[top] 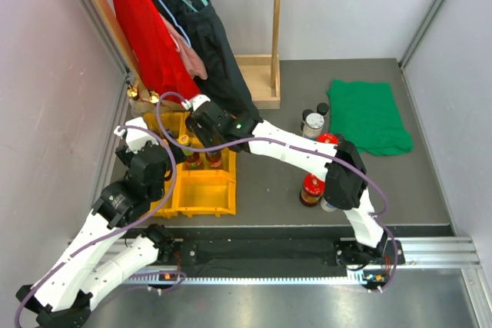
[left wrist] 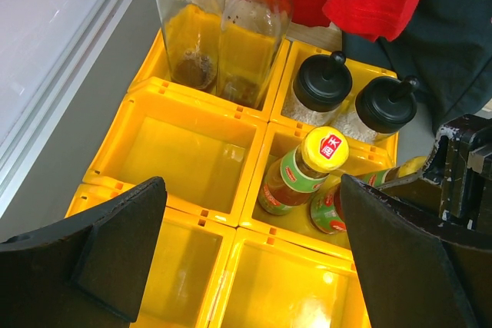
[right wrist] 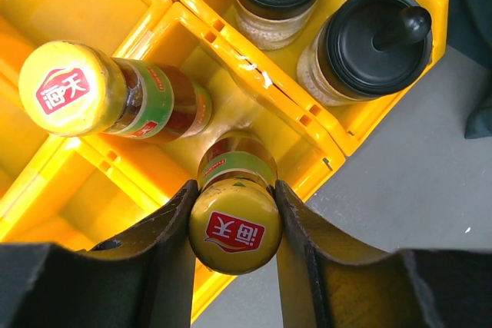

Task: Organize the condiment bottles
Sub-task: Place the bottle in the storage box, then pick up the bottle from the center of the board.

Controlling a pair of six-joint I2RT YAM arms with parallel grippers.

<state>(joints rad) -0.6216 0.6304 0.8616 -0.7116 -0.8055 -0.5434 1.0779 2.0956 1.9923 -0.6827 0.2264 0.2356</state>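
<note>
My right gripper (right wrist: 234, 217) is opening around the yellow cap of a dark sauce bottle (right wrist: 234, 232), which stands tilted in a right-hand compartment of the yellow tray (right wrist: 254, 74). A second yellow-capped bottle (right wrist: 77, 90) stands in the same compartment. Two black-capped jars (left wrist: 323, 82) fill the compartment behind it, and two tall clear bottles (left wrist: 254, 36) stand at the back left. My left gripper (left wrist: 254, 259) hovers open over the empty front compartments. On the table to the right stand a red-lidded jar (top: 312, 188), another red-lidded jar (top: 327, 140), a silver-lidded canister (top: 313, 122) and a black-capped jar (top: 322, 108).
A green cloth (top: 369, 113) lies at the back right of the table. A red garment (top: 146, 36) and a dark garment (top: 204, 44) hang from a wooden stand (top: 265, 86) just behind the tray, draping over its back edge.
</note>
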